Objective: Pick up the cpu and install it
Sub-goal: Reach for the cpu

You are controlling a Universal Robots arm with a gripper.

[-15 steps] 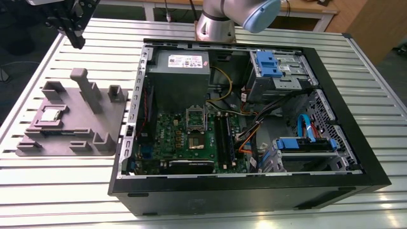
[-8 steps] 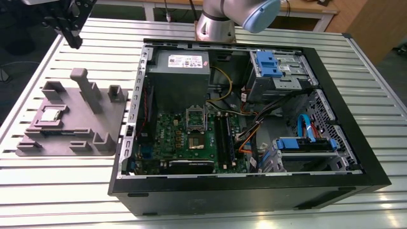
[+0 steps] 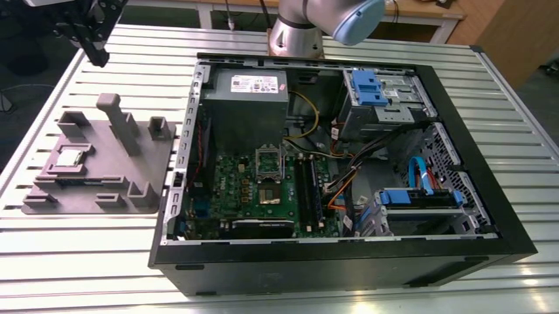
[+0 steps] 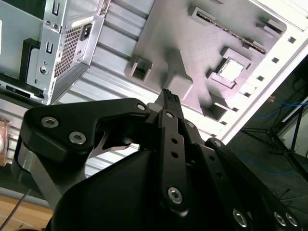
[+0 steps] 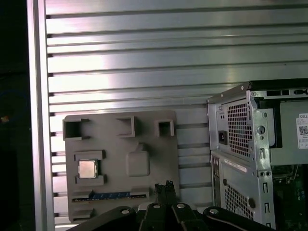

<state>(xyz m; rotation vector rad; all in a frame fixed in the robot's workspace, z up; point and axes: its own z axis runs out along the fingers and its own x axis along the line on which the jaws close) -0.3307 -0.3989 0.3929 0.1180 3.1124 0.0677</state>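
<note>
The cpu (image 3: 70,157) is a small silvery square lying flat in a pocket of the grey fixture tray (image 3: 105,171), on the exterior view's left. Both wrist views look down on it: the cpu (image 5: 87,169) (image 4: 231,70) rests in the tray (image 5: 110,144) (image 4: 192,43). My gripper (image 3: 94,55) hangs high above the table's far corner, well away from the cpu. Its black fingertips (image 5: 166,188) (image 4: 169,98) are shut together with nothing between them. The green motherboard (image 3: 235,190) lies inside the open computer case, with its dark square socket (image 3: 269,193) near the middle.
The black computer case (image 3: 349,261) lies on its side on the slatted aluminium table (image 3: 78,255), holding a power supply (image 3: 249,88), blue drive bays (image 3: 376,88) and cables. A tall grey post stands up from the tray. The arm's base (image 3: 297,36) is behind the case.
</note>
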